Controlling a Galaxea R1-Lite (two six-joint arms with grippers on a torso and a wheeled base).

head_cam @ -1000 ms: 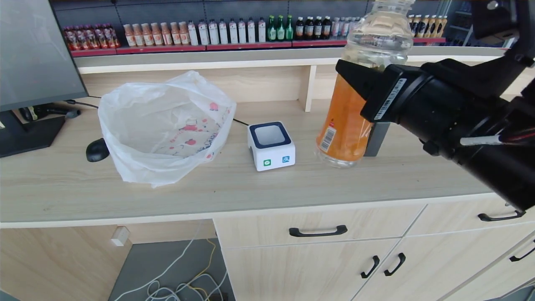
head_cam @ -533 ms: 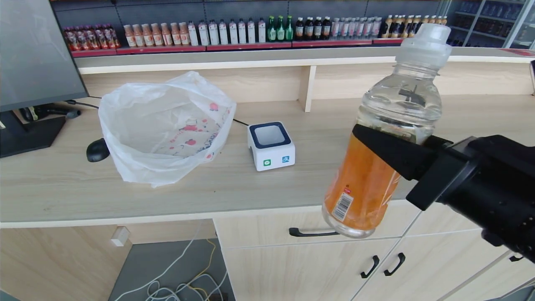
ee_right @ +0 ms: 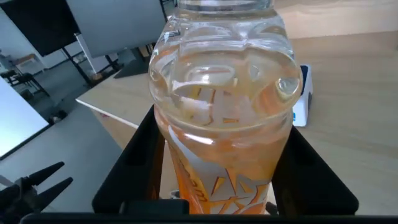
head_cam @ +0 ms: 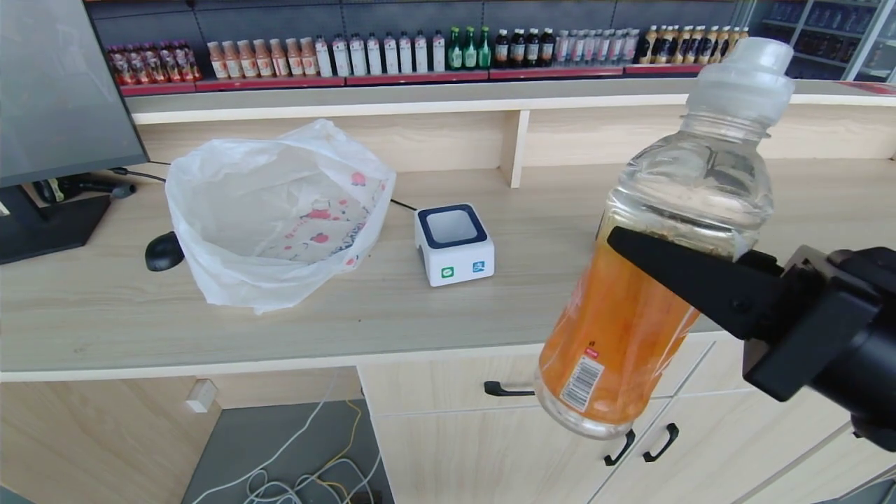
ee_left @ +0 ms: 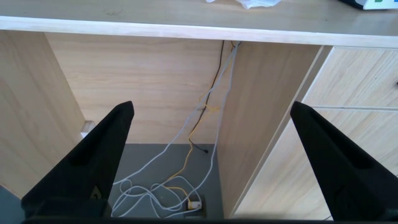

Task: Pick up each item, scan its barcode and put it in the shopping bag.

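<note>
Before a pale woodgrain counter point(head_cam: 420, 315), the right claw point(ee_right: 227, 155) clamps a ribbed clear orange-drink bottle point(head_cam: 630, 315); the left claw point(ee_left: 211, 112) gapes.

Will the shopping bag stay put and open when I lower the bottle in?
The shopping bag looks like thin crumpled film, so probably floppy and light; its rim would likely fold if the bottle brushes it. Nothing visibly anchors it on the smooth counter, so it may slide.
</note>
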